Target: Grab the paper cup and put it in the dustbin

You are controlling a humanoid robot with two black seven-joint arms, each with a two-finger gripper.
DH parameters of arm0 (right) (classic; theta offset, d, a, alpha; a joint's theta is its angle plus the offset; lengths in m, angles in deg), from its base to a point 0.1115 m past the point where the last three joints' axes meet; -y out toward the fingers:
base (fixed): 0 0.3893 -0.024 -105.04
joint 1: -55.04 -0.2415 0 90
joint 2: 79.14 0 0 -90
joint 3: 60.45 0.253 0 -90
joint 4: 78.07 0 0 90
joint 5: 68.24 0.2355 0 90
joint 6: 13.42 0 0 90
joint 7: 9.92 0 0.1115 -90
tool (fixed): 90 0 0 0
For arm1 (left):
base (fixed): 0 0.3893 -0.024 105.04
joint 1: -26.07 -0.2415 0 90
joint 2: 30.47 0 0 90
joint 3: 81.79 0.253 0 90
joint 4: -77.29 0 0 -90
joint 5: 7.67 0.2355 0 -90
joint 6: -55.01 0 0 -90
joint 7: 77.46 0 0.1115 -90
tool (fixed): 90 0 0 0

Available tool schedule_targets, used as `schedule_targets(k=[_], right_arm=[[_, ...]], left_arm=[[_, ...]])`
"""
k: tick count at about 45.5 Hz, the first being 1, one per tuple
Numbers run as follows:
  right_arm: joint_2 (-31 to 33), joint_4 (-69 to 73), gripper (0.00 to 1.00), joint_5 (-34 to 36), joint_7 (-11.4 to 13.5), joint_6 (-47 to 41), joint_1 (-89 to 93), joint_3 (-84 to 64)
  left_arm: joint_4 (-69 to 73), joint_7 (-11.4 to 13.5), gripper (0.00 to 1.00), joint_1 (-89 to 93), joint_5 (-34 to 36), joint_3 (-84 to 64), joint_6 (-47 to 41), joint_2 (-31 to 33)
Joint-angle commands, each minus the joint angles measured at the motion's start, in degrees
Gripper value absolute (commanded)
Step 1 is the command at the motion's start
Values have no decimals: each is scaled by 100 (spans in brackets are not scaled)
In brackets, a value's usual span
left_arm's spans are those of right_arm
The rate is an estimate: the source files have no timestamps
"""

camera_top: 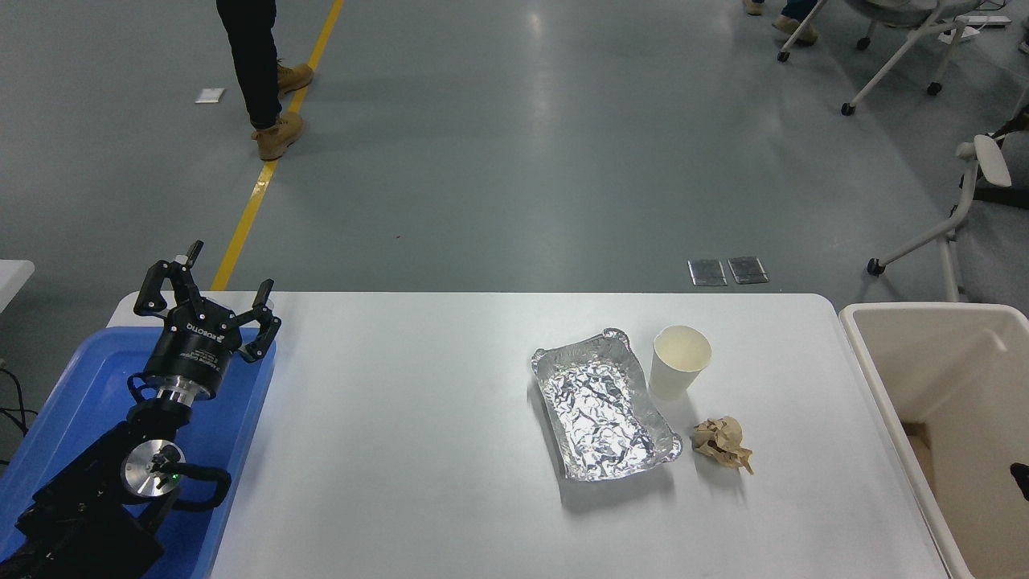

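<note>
We look down on a smooth white table (418, 450) with rounded corners, its matte top catching soft glare. At its right end stands the dustbin (888, 386), a deep beige plastic box with a thick rounded rim and plain sloping walls; a scrap of brown card lies low inside it. At the left end sits a shallow blue tray (60, 402) of glossy plastic, and over it we see the left arm parked, black and jointed with a polished metal disc at its wrist. The left gripper (211, 293) points away from us with its black linked fingers spread apart and nothing between them; white lettering on its body reads ROBOTIQ. Only a small dark sliver at the right edge hints at the right arm, so we cannot tell how its claw stands. Near the table's middle right lies a crinkled silver foil tray (604, 412), rectangular with a rolled edge. Just beside its far right corner the paper cup (679, 363) stands upright, plain white, tapered, cream inside. Nearer us lies a crumpled brown paper ball (721, 442).
</note>
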Motion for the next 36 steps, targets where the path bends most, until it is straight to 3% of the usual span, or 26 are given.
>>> schedule_targets(k=[1,36], right_arm=[[1,12,100,0,0,-20,-15,4],[36,82,100,0,0,-20,-24,-5]], left_arm=[[0,0,98,0,0,0,2,0],[0,0,99,0,0,0,-7,0]])
